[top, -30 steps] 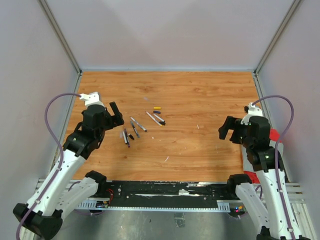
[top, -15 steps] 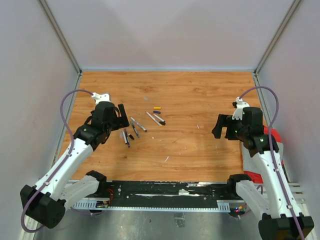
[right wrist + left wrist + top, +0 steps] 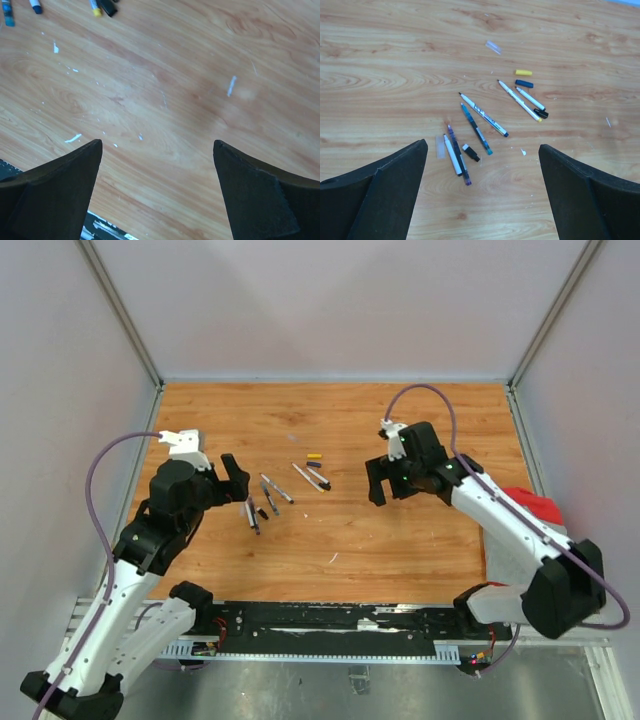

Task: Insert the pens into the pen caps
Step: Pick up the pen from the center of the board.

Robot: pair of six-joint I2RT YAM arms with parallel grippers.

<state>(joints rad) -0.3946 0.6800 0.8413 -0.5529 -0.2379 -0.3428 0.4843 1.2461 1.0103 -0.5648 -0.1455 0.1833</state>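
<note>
Several pens lie loose left of the table's centre: a white pen and a purple one side by side, a teal pen, a blue-tipped white pen and two white pens further right. A yellow cap and a dark blue cap lie beyond them, and a black cap rests beside the purple pen. My left gripper hovers open just left of the pens, nothing between its fingers. Open and empty, my right gripper hangs over bare wood right of them.
The wooden table is walled in by grey panels and metal posts. A red object sits at the right edge behind the right arm. Small white scraps dot the wood. The black base rail runs along the near edge.
My right arm has swung from the table's right edge toward the middle, close to the pens. My left gripper shifted a little near the pens. Both stay open.
</note>
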